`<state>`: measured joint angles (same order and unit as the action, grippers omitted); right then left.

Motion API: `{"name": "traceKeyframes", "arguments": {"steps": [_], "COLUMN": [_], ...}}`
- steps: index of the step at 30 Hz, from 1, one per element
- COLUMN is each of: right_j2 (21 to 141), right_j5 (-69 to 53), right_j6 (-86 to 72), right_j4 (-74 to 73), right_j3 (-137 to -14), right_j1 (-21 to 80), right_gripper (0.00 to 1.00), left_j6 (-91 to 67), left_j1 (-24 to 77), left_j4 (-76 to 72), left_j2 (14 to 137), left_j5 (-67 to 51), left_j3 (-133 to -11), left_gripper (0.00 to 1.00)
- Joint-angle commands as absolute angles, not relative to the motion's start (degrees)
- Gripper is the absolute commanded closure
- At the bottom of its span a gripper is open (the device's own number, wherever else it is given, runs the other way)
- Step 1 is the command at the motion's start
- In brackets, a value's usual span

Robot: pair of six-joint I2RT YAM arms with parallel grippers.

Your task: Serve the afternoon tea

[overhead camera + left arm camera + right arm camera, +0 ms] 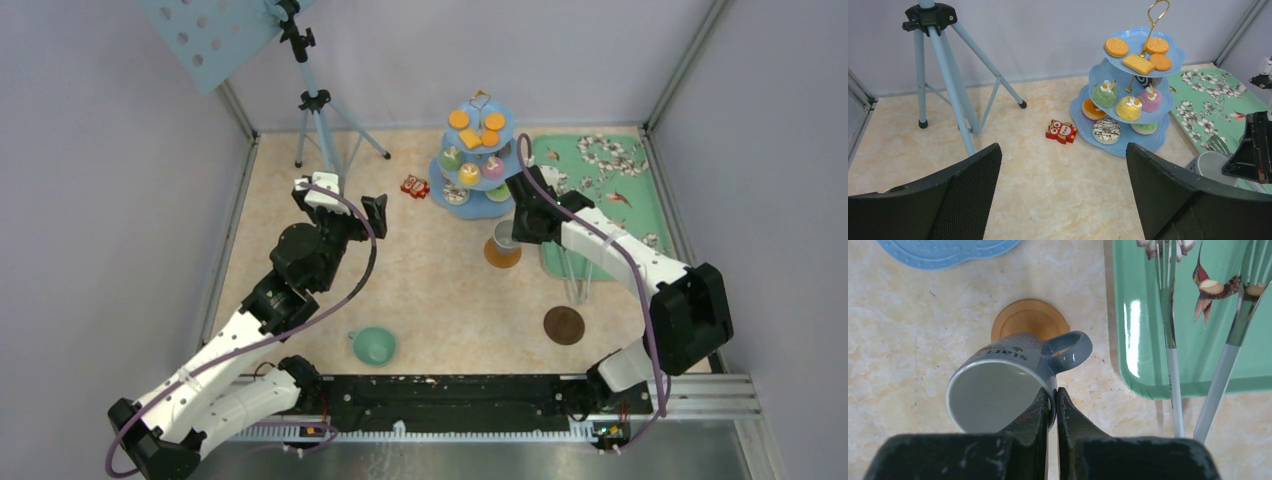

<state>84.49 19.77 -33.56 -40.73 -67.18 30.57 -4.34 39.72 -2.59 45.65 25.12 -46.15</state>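
Tightly on the grey-white cup (993, 390): right end effector (1052, 394) (coaster (1025, 317) beneath)

Coaster (1029, 320): partly hidden by grey-white cup (998, 395) | tongs (1172, 375): cut off at top edge | stand (948, 250): only its base rim shows

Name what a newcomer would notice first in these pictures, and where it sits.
The blue stand, stacked with biscuits, cupcakes and donuts, rises at the back of the table. Just in front of it, the right gripper pinches the rim of the grey cup at a coaster beside the green tray.
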Motion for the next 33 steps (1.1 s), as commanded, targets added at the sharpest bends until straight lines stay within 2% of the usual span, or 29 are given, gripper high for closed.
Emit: {"name": "traceKeyframes", "arguments": {"steps": [1, 15, 29, 33], "right_j2": [86.09, 89.4, 88.9, 88.5], "right_j5": [20.17, 18.41, 17.4, 18.28], "right_j6": [-32.07, -31.39, -31.45, -30.95], "right_j4": [-36.03, -31.99, -33.94, -36.0], "right_j3": [-67.99, -65.8, -66.49, -67.87], "right_j1": [30.17, 29.14, 29.05, 29.0], "right_gripper": [1.0, 1.0, 1.0, 0.89], "left_j6": [-4.41, -4.4, -4.45, -4.44], "left_j1": [39.59, 39.63, 39.55, 39.6], "left_j4": [-5.01, -5.01, -5.1, -5.05], "left_j2": [45.82, 45.93, 46.3, 46.37], "left_j5": [24.78, 24.65, 24.35, 24.52], "left_j3": [-46.49, -46.51, -46.57, -46.47], "left_gripper": [0.01, 0.01, 0.01, 0.01]}}
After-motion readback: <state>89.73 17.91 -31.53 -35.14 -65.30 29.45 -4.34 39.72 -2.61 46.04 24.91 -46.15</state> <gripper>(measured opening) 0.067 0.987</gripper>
